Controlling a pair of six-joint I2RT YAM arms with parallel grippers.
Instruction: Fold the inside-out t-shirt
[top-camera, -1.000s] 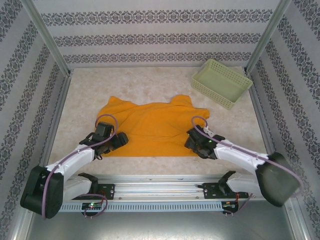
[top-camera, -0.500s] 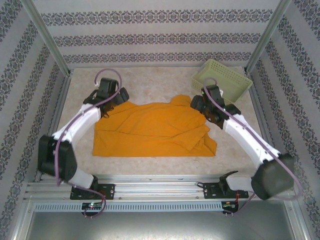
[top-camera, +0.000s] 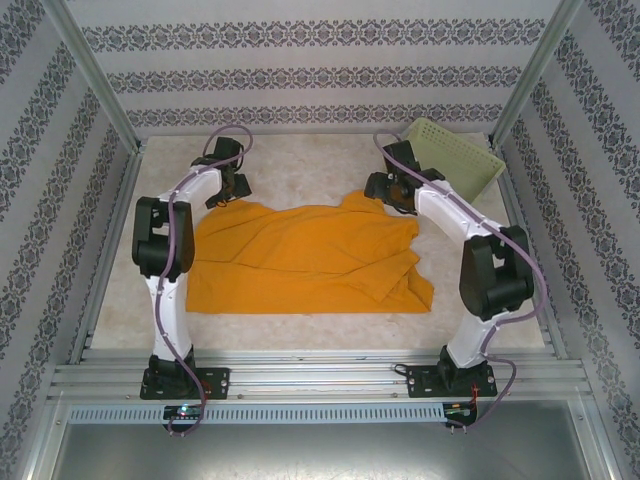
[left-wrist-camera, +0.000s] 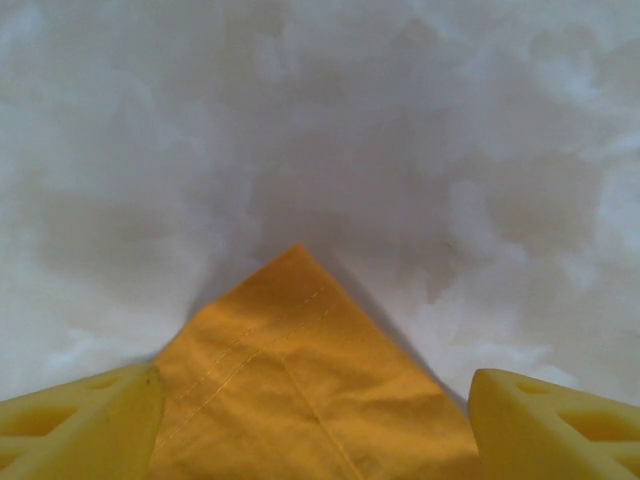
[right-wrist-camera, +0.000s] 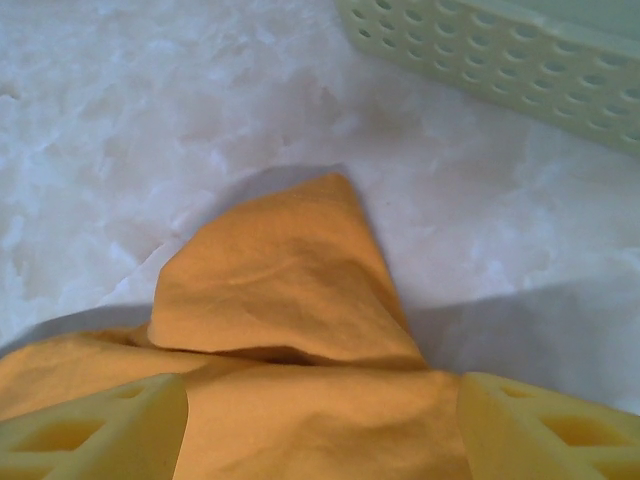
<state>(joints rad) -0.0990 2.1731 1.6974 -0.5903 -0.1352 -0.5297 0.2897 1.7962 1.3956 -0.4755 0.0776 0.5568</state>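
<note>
Top external view: the orange-yellow t-shirt (top-camera: 310, 260) lies flat on the marbled table (top-camera: 300, 165) at the centre of the frame, wrinkled, with a loose fold toward its lower right corner. The left pincer (top-camera: 232, 185) sits at the shirt's upper left corner and the right pincer (top-camera: 385, 188) at its upper right corner. A pale green lattice basket (top-camera: 455, 160) stands in the upper right, near the right pincer. Left wrist view: a pointed, stitched corner of the t-shirt (left-wrist-camera: 300, 390) rises from the bottom edge onto the bare table (left-wrist-camera: 320, 120). The left pincer (left-wrist-camera: 315, 380) stands wide, its yellow fingers (left-wrist-camera: 70, 425) at the lower left and lower right, with the cloth corner between them and not clamped. Right wrist view: a rumpled flap of the t-shirt (right-wrist-camera: 290, 300) occupies the lower centre, on the table (right-wrist-camera: 150, 120). The right pincer (right-wrist-camera: 322, 390) is likewise wide, one finger on either side of the cloth. The basket (right-wrist-camera: 500, 50) crosses the upper right, apart from the shirt.
</note>
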